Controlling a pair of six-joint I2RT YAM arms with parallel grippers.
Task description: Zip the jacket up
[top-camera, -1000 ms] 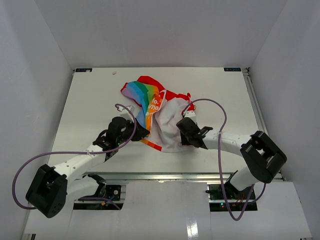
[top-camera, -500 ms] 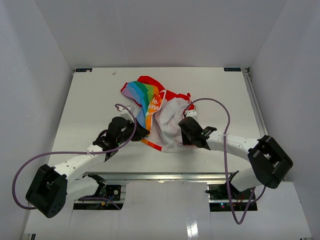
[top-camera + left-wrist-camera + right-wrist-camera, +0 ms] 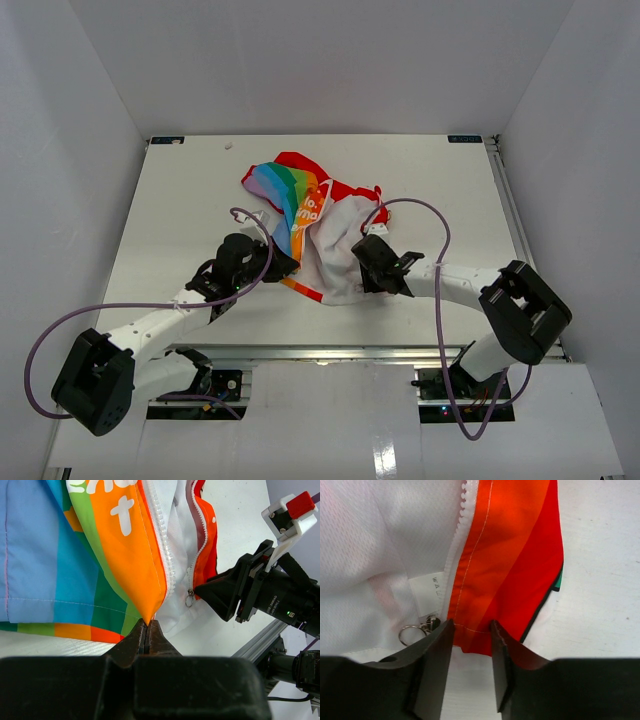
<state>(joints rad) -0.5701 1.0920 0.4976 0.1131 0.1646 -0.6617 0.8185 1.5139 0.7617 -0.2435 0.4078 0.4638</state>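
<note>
The jacket (image 3: pixel 318 225) lies open at the table's middle, rainbow panel up on the left, white lining on the right, red trim at the back. My left gripper (image 3: pixel 283 262) is shut on the bottom corner of the orange front panel (image 3: pixel 135 575), beside its white zipper teeth. My right gripper (image 3: pixel 366 268) is open, its fingers (image 3: pixel 436 652) straddling the lower end of the red-orange front edge (image 3: pixel 505 575). The zipper slider with its ring pull (image 3: pixel 417 628) sits just left of the right fingers; it also shows in the left wrist view (image 3: pixel 190 598).
White walls enclose the table (image 3: pixel 180 210) on three sides. A metal rail (image 3: pixel 330 352) runs along the near edge. The purple cables (image 3: pixel 420 215) of both arms loop over the table near the jacket.
The right arm shifted slightly right and back again; its gripper stays at the jacket's lower right edge. The left arm and the jacket have not visibly moved.
</note>
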